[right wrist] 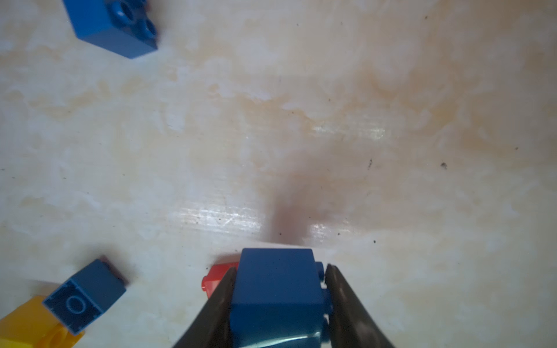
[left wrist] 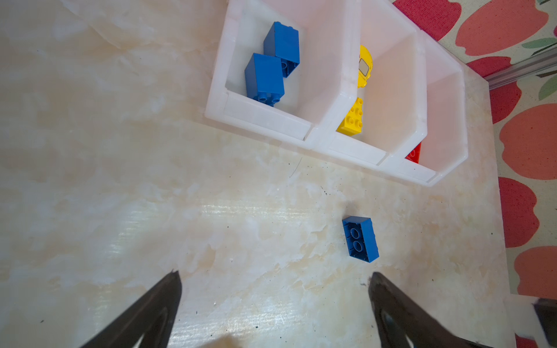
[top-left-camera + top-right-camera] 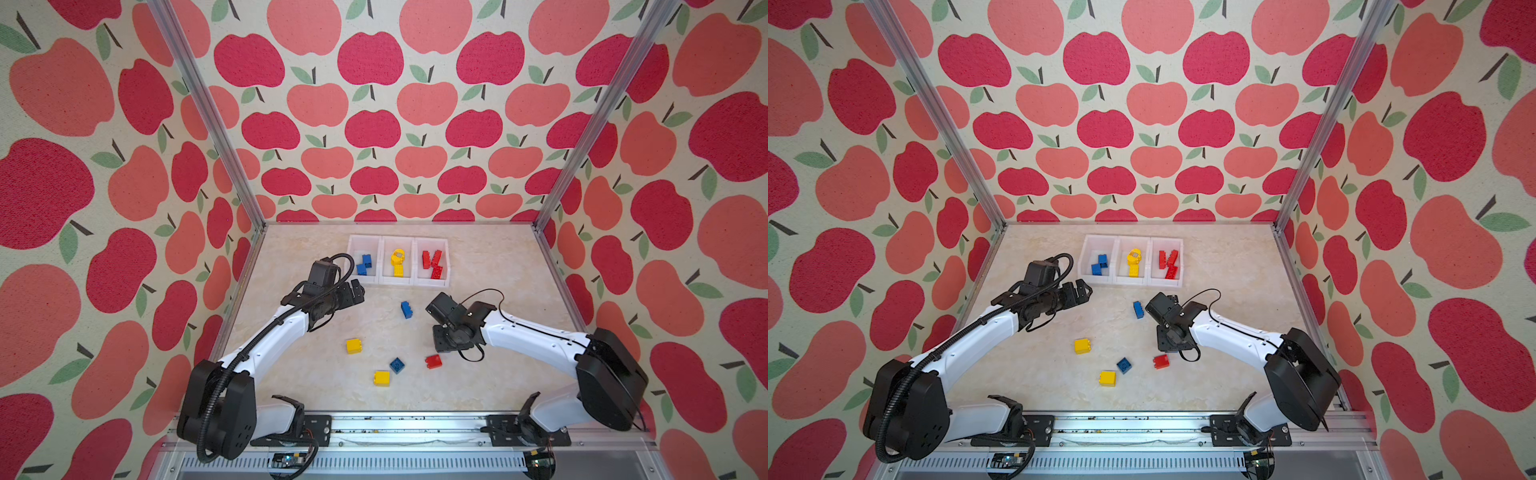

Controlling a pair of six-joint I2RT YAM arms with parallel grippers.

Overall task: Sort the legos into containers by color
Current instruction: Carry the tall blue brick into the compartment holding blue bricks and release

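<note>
1. Two claws. My right gripper (image 1: pixel 278 271) is clamped on a blue brick (image 1: pixel 277 301) close over the table (image 3: pixel 316 374), I judge for carrying to the blue bin.
2. My left gripper (image 2: pixel 275 275) hangs wide open and empty near the containers (image 3: pixel 398 283).
3. Bins, left to right: two blue bricks (image 3: pixel 365 264), two yellow pieces (image 3: pixel 397 261), several red bricks (image 3: pixel 432 264).
4. Five loose legos (image 3: pixel 353 345) await sorting.

The marble table (image 3: pixel 478 374) bears containers (image 3: pixel 398 283) and loose legos (image 3: pixel 353 345).

red brick (image 1: pixel 217 272) — mostly hidden by right pincer (image 1: pixel 281 268), yellow brick (image 1: pixel 21 327) cut off
</note>
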